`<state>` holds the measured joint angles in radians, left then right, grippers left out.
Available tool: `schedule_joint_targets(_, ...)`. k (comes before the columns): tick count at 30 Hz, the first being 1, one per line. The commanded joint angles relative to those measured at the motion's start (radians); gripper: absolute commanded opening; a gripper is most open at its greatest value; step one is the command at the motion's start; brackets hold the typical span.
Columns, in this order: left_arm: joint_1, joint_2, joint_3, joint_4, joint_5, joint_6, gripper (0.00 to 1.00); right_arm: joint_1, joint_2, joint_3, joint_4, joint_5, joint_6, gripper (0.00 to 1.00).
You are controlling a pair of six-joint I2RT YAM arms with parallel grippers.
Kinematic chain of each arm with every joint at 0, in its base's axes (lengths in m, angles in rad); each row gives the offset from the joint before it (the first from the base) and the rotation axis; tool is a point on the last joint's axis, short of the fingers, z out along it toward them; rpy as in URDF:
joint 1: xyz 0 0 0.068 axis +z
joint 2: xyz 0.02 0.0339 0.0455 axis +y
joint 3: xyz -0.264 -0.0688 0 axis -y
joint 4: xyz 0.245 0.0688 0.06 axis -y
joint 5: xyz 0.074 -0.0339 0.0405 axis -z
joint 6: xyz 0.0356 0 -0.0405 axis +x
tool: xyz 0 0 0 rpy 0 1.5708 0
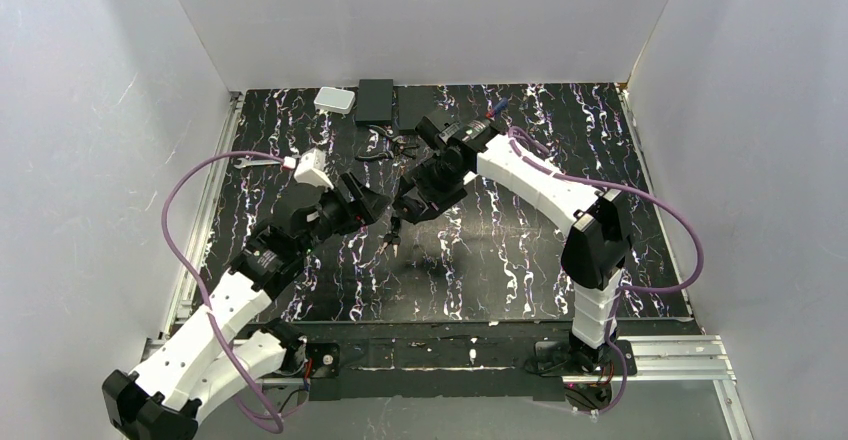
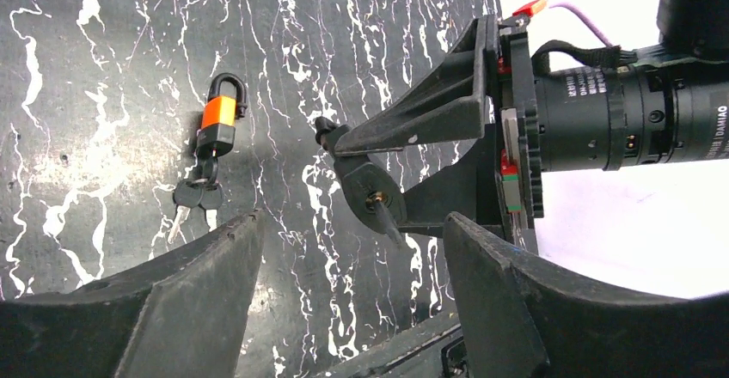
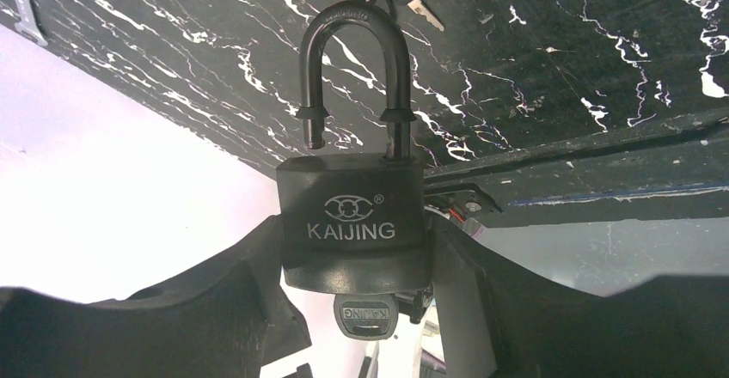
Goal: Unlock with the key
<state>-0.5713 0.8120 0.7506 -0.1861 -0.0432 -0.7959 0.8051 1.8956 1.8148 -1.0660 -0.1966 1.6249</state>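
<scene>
My right gripper (image 3: 357,232) is shut on the body of a black padlock (image 3: 352,215) marked KAIJING and holds it above the table. The shackle (image 3: 352,69) stands raised, its left leg free of the body. A grey-headed key (image 3: 365,316) sits in the keyhole under the body. In the left wrist view the same key (image 2: 389,221) sticks out of the padlock (image 2: 370,187) straight ahead. My left gripper (image 2: 352,223) is open, just short of that key, with nothing between its fingers. From above, both grippers meet near the table's middle (image 1: 400,205).
A small orange padlock (image 2: 218,124) with a bunch of keys (image 2: 193,199) lies on the black marbled table (image 2: 86,69). At the back are a white box (image 1: 334,100), a black box (image 1: 375,102), pliers (image 1: 385,145) and a red-and-blue screwdriver (image 1: 497,110). A wrench (image 1: 262,161) lies left.
</scene>
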Motion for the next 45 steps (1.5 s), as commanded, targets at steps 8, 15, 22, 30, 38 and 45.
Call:
schedule_joint_targets(8,0.005,0.097,-0.05,0.224,0.126,-0.088,0.64,0.003,-0.036,0.104,-0.016,0.023,-0.062,0.01)
schedule_joint_targets(15,0.004,0.198,-0.007,0.243,0.169,-0.112,0.6,0.021,-0.035,0.112,-0.012,0.036,-0.049,0.01)
schedule_joint_targets(22,0.003,0.283,0.013,0.251,0.179,-0.187,0.5,0.037,-0.032,0.125,-0.001,0.06,-0.034,0.01)
schedule_joint_targets(30,0.002,0.335,0.043,0.224,0.149,-0.293,0.14,0.054,-0.008,0.151,-0.002,0.106,-0.047,0.01)
schedule_joint_targets(38,0.002,0.3,0.018,0.204,0.179,-0.313,0.0,0.06,-0.043,0.105,0.073,0.191,-0.12,0.01)
schedule_joint_targets(45,0.002,0.208,-0.004,0.213,0.206,-0.252,0.0,0.051,-0.16,-0.073,0.309,0.235,-0.203,0.68)
